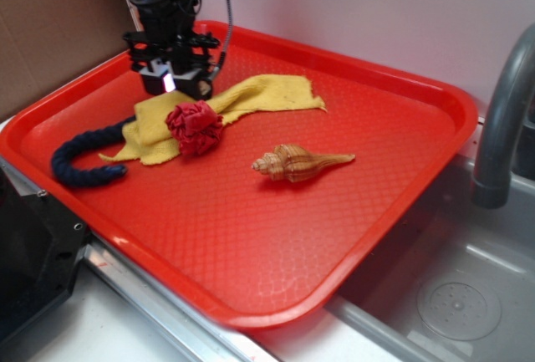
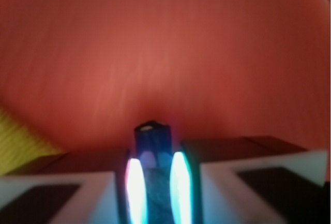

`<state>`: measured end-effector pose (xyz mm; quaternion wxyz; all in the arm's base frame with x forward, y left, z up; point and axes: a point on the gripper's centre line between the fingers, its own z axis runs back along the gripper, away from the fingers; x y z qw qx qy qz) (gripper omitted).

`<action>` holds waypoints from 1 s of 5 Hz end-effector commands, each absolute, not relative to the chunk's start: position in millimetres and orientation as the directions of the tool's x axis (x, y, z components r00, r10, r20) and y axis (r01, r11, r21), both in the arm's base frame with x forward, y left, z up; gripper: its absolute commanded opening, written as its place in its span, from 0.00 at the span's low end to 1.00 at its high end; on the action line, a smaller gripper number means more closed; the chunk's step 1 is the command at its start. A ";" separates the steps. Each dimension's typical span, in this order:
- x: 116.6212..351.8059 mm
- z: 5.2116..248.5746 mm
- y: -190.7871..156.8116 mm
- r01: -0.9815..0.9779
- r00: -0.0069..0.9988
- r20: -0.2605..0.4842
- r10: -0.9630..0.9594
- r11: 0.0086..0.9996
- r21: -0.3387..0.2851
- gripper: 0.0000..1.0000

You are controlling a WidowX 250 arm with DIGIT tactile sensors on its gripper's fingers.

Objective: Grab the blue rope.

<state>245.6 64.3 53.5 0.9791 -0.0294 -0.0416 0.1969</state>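
The blue rope [image 1: 84,161] lies curved near the left rim of the red tray [image 1: 276,237], and its far end goes under the yellow cloth [image 1: 242,99] toward the gripper [image 1: 173,82]. In the wrist view the gripper [image 2: 156,182] is closed on the rope end [image 2: 153,141], which stands between its two bright pads [image 2: 135,188]. A red fabric ball [image 1: 196,126] rests on the cloth, and a seashell [image 1: 297,162] lies apart, near the tray middle
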 end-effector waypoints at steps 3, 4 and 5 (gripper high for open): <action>253.8 262.1 26.6 -0.335 0.911 0.216 0.351 0.936 -0.106 0.00; 254.5 300.8 27.4 -0.360 0.902 0.212 0.377 0.926 -0.115 0.00; 252.7 301.7 29.2 -0.341 0.908 0.219 0.359 0.933 -0.113 0.00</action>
